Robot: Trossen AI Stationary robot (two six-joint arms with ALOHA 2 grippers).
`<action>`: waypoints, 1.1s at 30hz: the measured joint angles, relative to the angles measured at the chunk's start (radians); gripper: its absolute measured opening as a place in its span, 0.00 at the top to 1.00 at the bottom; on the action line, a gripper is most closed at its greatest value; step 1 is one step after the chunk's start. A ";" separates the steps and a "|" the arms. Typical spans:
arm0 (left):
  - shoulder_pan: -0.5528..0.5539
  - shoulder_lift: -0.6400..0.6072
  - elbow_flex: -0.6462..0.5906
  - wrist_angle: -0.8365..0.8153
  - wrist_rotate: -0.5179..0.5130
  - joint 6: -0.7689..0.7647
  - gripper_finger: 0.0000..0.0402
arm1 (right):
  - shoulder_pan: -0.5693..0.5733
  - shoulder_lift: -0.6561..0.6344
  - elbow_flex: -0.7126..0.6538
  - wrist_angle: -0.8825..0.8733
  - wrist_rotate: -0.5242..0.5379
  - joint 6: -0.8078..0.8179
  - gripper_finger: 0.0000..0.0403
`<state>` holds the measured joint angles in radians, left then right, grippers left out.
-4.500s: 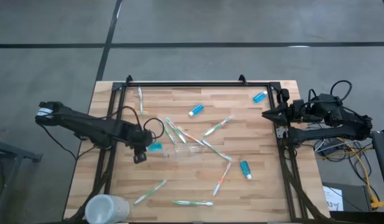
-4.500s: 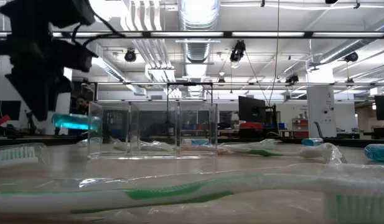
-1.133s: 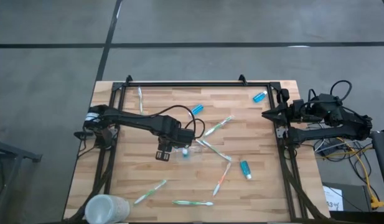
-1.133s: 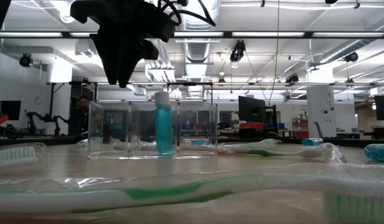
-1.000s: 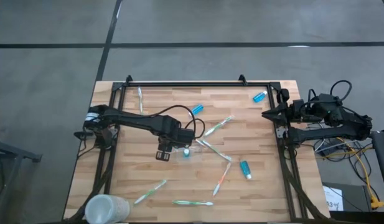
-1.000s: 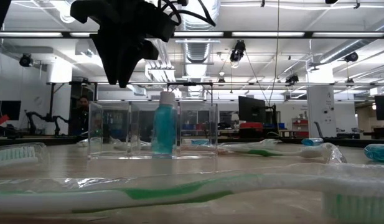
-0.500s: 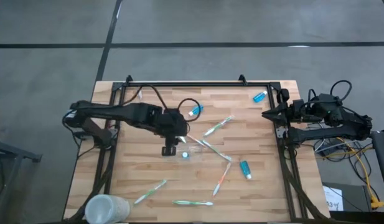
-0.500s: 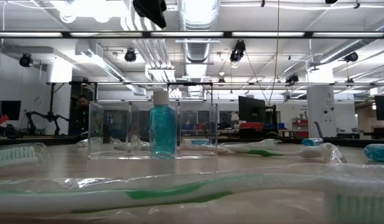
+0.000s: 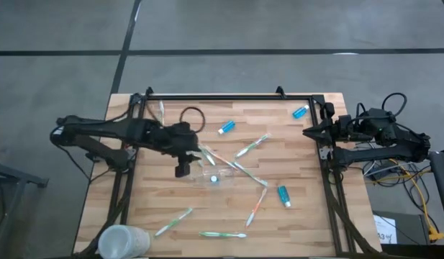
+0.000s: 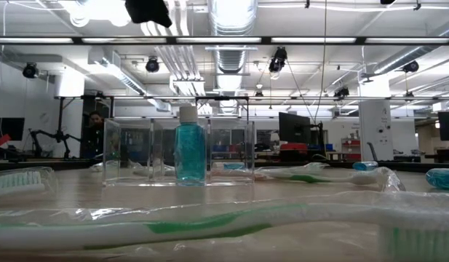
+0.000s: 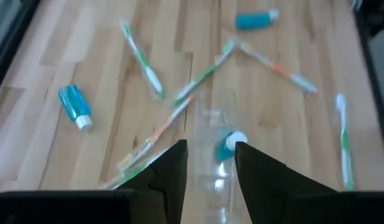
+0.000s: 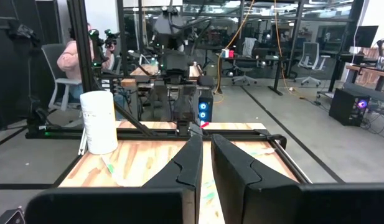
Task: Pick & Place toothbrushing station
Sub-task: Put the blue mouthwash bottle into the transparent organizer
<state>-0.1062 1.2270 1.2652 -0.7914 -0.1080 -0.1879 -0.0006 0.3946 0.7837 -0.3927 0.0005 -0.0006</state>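
The toothbrushing station, a see-through holder (image 9: pixel 216 175), rests by its flat base on the wooden table, left of the table's middle. One small blue tube (image 10: pixel 189 153) with a white cap (image 11: pixel 235 139) stands upright inside it. My left gripper (image 9: pixel 196 157) hangs open and empty above the table, left of the holder, slanting down toward it; the holder (image 11: pixel 211 134) shows beyond its fingers (image 11: pixel 176 168). My right gripper (image 9: pixel 308 132) waits shut at the table's right edge, raised and pointing level.
Wrapped toothbrushes lie scattered: (image 9: pixel 162 115), (image 9: pixel 252 146), (image 9: pixel 256 205), (image 9: pixel 173 221), (image 9: pixel 223 234). Loose blue tubes lie at the far middle (image 9: pixel 227 127), far right (image 9: pixel 300 111) and right of the holder (image 9: pixel 283 195). A frosted white cup (image 9: pixel 121 241) stands at the near left corner.
My left gripper has risen and drawn back toward the table's left edge, tipping from pointing down to slanting forward; it stays open. The blue tube rocked inside the holder and now stands upright and still.
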 joint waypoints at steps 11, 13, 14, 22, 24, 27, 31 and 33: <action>0.000 -0.260 -0.468 0.638 -0.008 -0.027 0.66 | 0.000 0.000 0.000 0.000 0.000 0.000 0.92; 0.000 -0.284 -0.526 0.702 -0.008 -0.029 0.66 | 0.000 0.000 0.000 0.000 0.000 0.000 0.92; 0.000 -0.295 -0.554 0.737 -0.009 -0.030 0.66 | 0.000 0.000 0.000 0.000 0.000 0.000 0.92; 0.000 -0.356 -0.720 1.017 -0.022 -0.054 0.66 | 0.000 0.000 0.000 0.000 0.000 0.000 0.92; 0.000 -0.370 -0.745 1.065 -0.028 -0.056 0.66 | 0.000 0.000 0.000 0.000 0.000 0.000 0.92; 0.000 -0.392 -0.765 1.098 -0.033 -0.071 0.66 | 0.000 0.000 0.000 0.000 0.000 0.000 0.92; 0.000 -0.407 -0.777 1.096 -0.043 -0.081 0.66 | 0.000 0.000 0.000 0.000 0.000 0.000 0.92; 0.000 -0.410 -0.779 1.094 -0.044 -0.083 0.66 | 0.000 0.000 0.000 0.000 0.000 0.000 0.92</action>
<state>-0.1059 0.8165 0.4862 0.3025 -0.1516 -0.2708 -0.0006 0.3946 0.7836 -0.3927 0.0004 -0.0006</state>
